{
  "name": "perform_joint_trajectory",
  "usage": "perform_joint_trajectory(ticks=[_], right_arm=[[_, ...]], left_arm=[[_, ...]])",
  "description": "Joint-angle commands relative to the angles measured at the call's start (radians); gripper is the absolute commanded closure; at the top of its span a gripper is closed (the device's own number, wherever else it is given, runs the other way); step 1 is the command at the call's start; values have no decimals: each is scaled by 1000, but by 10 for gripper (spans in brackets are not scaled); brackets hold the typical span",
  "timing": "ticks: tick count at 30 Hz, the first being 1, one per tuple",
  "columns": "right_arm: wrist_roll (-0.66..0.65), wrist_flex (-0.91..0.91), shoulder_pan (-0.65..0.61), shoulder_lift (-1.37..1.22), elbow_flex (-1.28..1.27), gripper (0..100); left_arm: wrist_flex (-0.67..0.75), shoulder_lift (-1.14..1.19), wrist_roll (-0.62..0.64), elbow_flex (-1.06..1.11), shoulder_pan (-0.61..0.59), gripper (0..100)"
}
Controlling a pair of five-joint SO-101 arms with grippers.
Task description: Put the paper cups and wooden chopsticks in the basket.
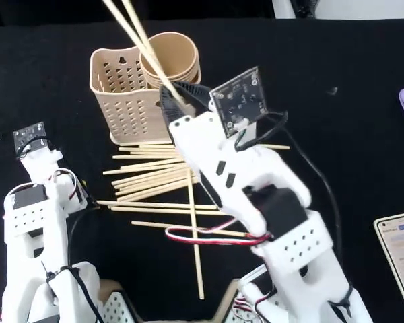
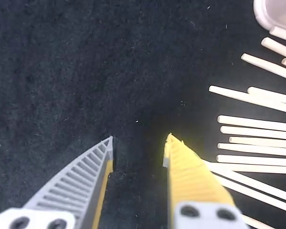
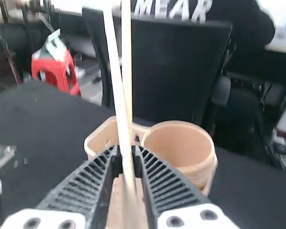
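Left hand [image 2: 140,138] hangs, jaws apart, over the black worktop [image 1: 323,67]. Beige perforated plastic basket [image 1: 118,101]: stacked brown paper cups [image 1: 175,54] at its right rim, inside or beside, can't tell. Many pale wooden chopsticks [image 1: 155,178] lie loose. Right hand [image 3: 127,150] clamps 2 held chopsticks [image 3: 126,57] above the basket, so most of the job remains.

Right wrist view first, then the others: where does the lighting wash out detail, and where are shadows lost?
Right wrist view: the room behind glares white in patches; the right claw and held chopsticks are evenly lit. Left wrist view: loose chopsticks gleam pale. High view: the black cloth swallows shadows.
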State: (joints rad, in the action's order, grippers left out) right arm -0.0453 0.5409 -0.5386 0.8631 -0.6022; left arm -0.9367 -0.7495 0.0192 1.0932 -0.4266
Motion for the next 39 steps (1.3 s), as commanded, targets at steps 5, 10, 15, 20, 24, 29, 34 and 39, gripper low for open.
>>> perform_joint_trajectory(ticks=[5,10,15,20,24,29,34,39], right_arm=[[-2,-390,-107,13,-119,987],[2,-582,-120,-65,-179,988],[3,-744,-120,-188,-159,988],[3,-819,-118,-306,-90,988],[3,-859,-100,-432,8,988],[6,-855,-69,-602,153,988],[6,-858,-66,-705,209,988],[6,-848,-66,-723,231,988]], left_arm=[[18,-25,-6,-5,2,820],[18,-25,-6,-5,1,820],[18,-23,-6,-5,1,820],[18,-25,-6,-7,-19,820],[18,-25,-6,-15,-71,820],[18,-25,-3,-16,-71,820],[18,-25,-3,-16,-71,820],[18,-25,-3,-15,-71,820]])
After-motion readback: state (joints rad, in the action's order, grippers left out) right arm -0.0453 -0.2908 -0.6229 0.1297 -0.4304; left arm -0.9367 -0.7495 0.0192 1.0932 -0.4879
